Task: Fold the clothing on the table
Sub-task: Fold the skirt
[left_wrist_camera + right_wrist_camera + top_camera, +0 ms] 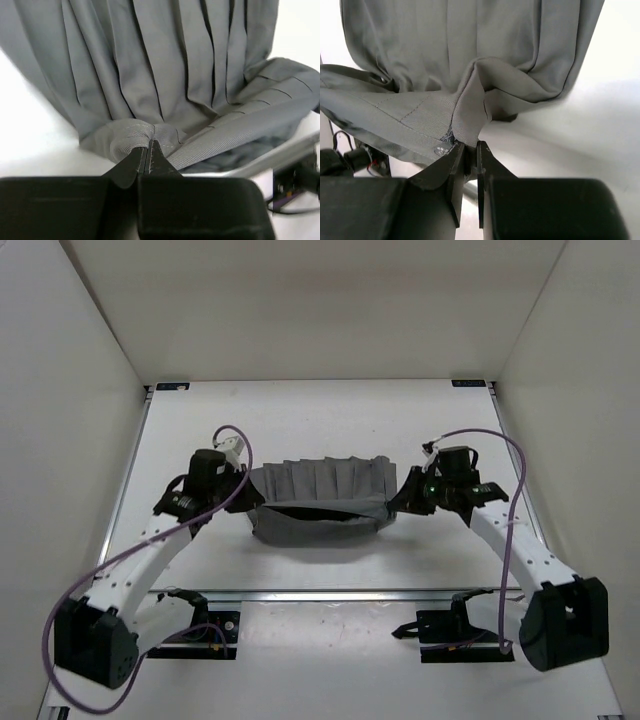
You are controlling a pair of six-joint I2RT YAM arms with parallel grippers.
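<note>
**Colours and surface patterns**

Clothing [318, 502]: plain mid-grey, with a fine diagonal twill weave on the band and darker lines along the pleats. Table [300, 420]: matte white, with a silver rail [330, 593] and black corner brackets [172, 387]. Left claw [149, 146] and right claw [471, 148]: black. Arms [150, 555]: white links, black joints. Cables [235, 427]: purple.

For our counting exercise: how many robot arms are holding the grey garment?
2. The left arm holds the clothing at its left end, the right arm at its right. None hidden.

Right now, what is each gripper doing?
Left gripper: shut on the clothing.
Right gripper: shut on the clothing too.
</note>
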